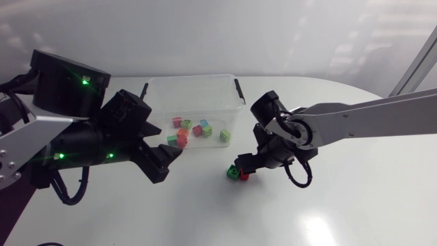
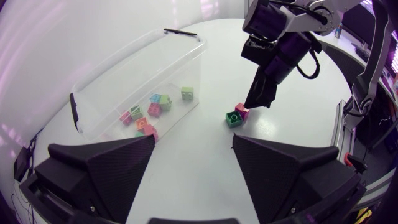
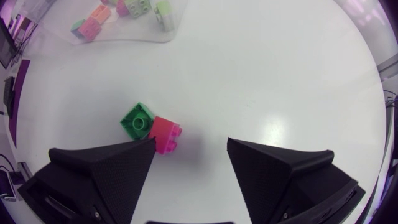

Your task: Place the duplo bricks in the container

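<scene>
Left gripper [image 2: 193, 138] jaws spread wide, nothing between, hovering just outside container [image 1: 193, 79] long wall. Clear container holds loose bricks [image 1: 188, 130]: pink, green, orange. Green brick [image 3: 137, 119] and pink brick [image 3: 165, 134] touching on table [image 1: 355, 205], outside container, near its corner. Right gripper [image 3: 191, 142] over them, jaws released, one finger [image 3: 124, 163] just beside pink brick.

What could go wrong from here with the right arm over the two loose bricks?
1. The green brick and pink brick touch, so closing on one may shove or drag the other.
2. Both lie toward one finger of the open right gripper, not centred; coming straight down could land that finger on the pink brick.
3. The left gripper hangs open by the container, possibly crowding the drop-off path.
</scene>
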{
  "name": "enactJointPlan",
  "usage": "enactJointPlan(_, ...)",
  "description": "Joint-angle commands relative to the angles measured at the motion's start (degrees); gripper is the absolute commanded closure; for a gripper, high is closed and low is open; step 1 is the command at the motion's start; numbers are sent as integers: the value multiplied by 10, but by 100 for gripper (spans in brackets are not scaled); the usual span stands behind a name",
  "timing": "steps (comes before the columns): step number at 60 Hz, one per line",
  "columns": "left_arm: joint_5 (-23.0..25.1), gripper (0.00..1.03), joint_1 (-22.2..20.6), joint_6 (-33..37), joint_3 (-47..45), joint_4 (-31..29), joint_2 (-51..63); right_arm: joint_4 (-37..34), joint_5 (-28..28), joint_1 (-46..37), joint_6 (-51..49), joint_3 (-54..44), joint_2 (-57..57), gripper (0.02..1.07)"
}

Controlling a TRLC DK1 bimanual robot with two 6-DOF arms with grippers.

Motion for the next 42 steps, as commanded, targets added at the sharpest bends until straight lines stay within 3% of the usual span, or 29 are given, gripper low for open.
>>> enactJointPlan(1,5,17,-3,6,-20,-5,-10,10,1,5,-7,2,18,25)
enactJointPlan(32,5,19,-3,8,-22,-5,-11,16,2,33,0,11,45,25)
enactJointPlan(42,5,19,-5,8,-21,-5,-11,17,10,6,-3,16,57,31)
